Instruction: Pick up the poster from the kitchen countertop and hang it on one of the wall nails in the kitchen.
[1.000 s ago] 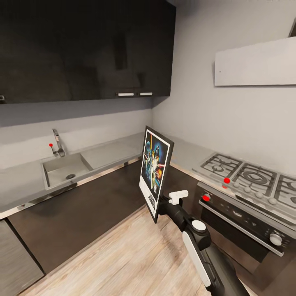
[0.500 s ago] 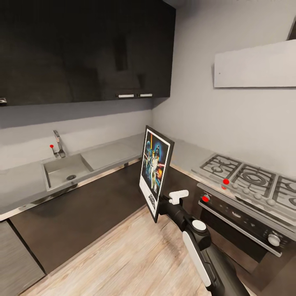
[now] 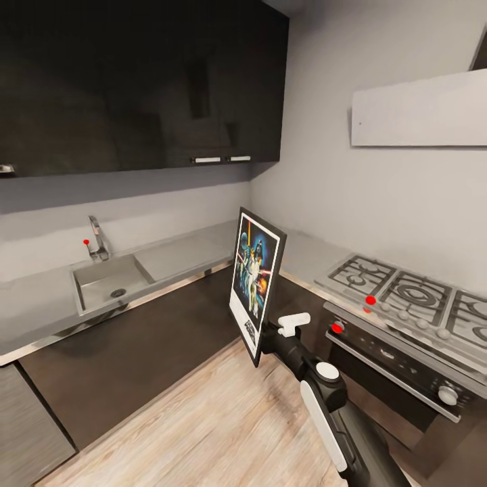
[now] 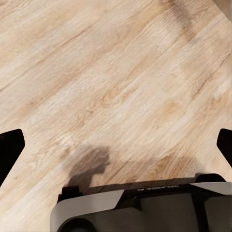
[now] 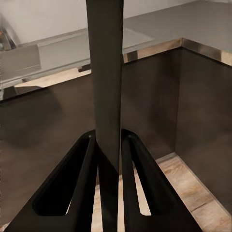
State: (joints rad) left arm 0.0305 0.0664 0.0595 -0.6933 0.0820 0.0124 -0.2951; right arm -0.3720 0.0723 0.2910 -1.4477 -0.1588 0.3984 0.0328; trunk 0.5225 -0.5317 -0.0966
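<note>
Head view: the poster (image 3: 257, 284) is off the bench (image 3: 182, 250), upright in the air over the wooden floor (image 3: 203, 426), in front of the bench's inner corner.
Hold: the right gripper (image 3: 265, 336) clamps the frame's lower edge, so the picture stands tall and its top is free, likely for hooking.
Right wrist view: both fingers (image 5: 82, 188) press the dark frame edge (image 5: 107, 87) between them.
Left gripper: its fingertips (image 4: 9, 150) are spread wide over bare floor, carrying nothing.
Surroundings: sink (image 3: 108, 284) on the bench's left run, hob (image 3: 406, 297) on its right run.
Nail: none made out yet; the grey walls above the bench look the likely place.
</note>
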